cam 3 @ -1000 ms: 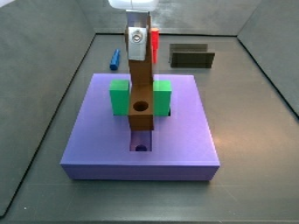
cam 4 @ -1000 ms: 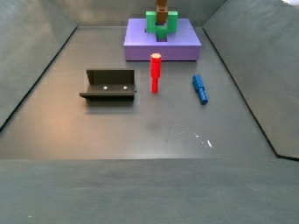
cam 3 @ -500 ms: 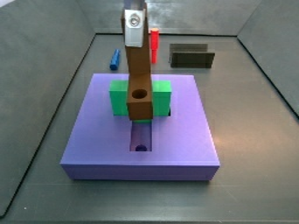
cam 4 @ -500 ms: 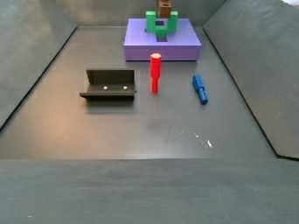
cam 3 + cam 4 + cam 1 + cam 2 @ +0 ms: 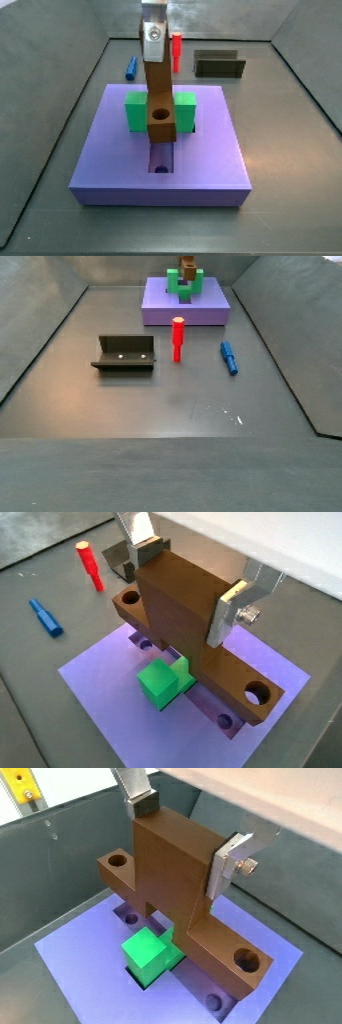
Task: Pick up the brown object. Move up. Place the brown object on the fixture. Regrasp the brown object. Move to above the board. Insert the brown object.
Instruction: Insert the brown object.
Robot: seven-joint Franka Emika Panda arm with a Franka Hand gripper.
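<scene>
My gripper [image 5: 156, 45] is shut on the brown object [image 5: 160, 100] and holds it upright by its top end over the board [image 5: 201, 160]. In both wrist views the silver fingers [image 5: 230, 612] [image 5: 143, 806] clamp the bar's two sides. The bar's round hole [image 5: 162, 115] faces the camera in a side view. Its lower end hangs at the board's lengthwise slot [image 5: 162, 160], in the gap of the green U-shaped block [image 5: 138, 110]. Whether it touches the slot I cannot tell. The fixture [image 5: 124, 353] stands empty on the floor, away from the board [image 5: 187, 304].
A red peg [image 5: 177, 338] stands upright beside the fixture, and a blue peg [image 5: 229, 357] lies on the floor to its right. Both pegs show in a wrist view: red peg [image 5: 88, 564], blue peg [image 5: 46, 617]. Grey walls enclose the floor.
The gripper lifted the brown object over the board, then lowered it part of the way back. The grip has not changed.
</scene>
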